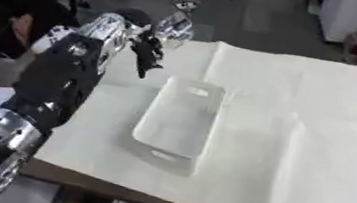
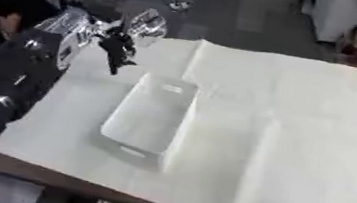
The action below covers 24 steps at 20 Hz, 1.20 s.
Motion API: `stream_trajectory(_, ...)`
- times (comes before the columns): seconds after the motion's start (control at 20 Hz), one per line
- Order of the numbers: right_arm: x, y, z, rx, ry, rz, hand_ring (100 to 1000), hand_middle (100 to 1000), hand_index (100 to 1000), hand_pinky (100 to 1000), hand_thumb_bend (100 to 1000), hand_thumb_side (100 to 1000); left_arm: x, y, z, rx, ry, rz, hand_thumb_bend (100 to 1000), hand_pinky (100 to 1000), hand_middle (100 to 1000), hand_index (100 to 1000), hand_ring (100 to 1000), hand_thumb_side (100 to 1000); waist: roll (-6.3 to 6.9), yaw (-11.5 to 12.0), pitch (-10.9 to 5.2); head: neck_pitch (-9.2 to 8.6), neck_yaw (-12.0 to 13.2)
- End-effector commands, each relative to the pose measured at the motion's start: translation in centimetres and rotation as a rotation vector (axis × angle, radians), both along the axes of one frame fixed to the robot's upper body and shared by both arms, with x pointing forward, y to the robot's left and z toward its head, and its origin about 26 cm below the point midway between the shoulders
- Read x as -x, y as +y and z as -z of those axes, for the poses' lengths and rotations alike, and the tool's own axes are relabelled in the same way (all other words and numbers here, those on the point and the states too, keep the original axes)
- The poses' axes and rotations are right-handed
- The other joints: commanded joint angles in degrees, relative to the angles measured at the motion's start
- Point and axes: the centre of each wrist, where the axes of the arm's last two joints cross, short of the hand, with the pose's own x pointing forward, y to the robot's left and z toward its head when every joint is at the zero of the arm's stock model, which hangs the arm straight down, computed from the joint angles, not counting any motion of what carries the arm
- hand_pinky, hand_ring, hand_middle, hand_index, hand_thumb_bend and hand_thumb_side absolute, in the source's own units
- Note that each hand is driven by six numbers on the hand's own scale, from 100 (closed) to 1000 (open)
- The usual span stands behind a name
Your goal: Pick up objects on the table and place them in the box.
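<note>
Left hand at far-left tabletop edge, holding a clear object.
Left hand (image 1: 145,50) curls round shiny clear item (image 1: 174,26), beyond the empty box (image 1: 182,116); likely light, slippery, best gripped mid-body.

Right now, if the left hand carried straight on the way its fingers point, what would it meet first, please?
The left hand points nearly level, above the white cloth; what it would meet first is unclear.

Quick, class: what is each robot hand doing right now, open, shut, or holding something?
Left hand: up near the table's far left corner, beyond the box; whether open, shut or holding cannot be told.
Right hand: not in view.
</note>
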Motion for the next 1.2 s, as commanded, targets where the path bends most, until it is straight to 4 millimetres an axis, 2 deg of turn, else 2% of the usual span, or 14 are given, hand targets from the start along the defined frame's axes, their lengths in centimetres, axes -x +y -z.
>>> stream_trajectory(0.05, 0.2, 0.2, -1.0, 0.003, -0.035, -0.012, 469, 491, 644, 425, 268, 1000, 0.2, -0.9, -2.9, -0.007, -0.048, 0.067, 100, 100, 100, 109, 100, 517, -0.13, 0.0, -1.13, -0.14, 0.3)
stream_trajectory(0.7, 0.2, 0.3, -1.0, -0.001, -0.039, -0.015, 469, 491, 644, 427, 266, 1000, 1.1, -4.1, -3.6, -0.049, 0.064, 0.258, 100, 100, 100, 107, 100, 532, 0.02, -0.2, -1.19, -0.15, 0.4)
stream_trajectory(0.95, 0.2, 0.3, -1.0, -0.001, -0.040, -0.015, 470, 491, 644, 427, 265, 1000, 1.4, -4.6, -3.8, -0.080, 0.109, 0.287, 100, 100, 100, 107, 100, 537, 0.08, -0.2, -1.20, -0.15, 0.4)
stream_trajectory(1.2, 0.2, 0.2, -1.0, 0.000, -0.039, -0.014, 470, 491, 645, 427, 265, 1000, 1.4, -4.6, -3.1, -0.125, 0.171, 0.285, 100, 100, 100, 106, 100, 548, 0.04, -0.1, -1.18, -0.42, 0.0)
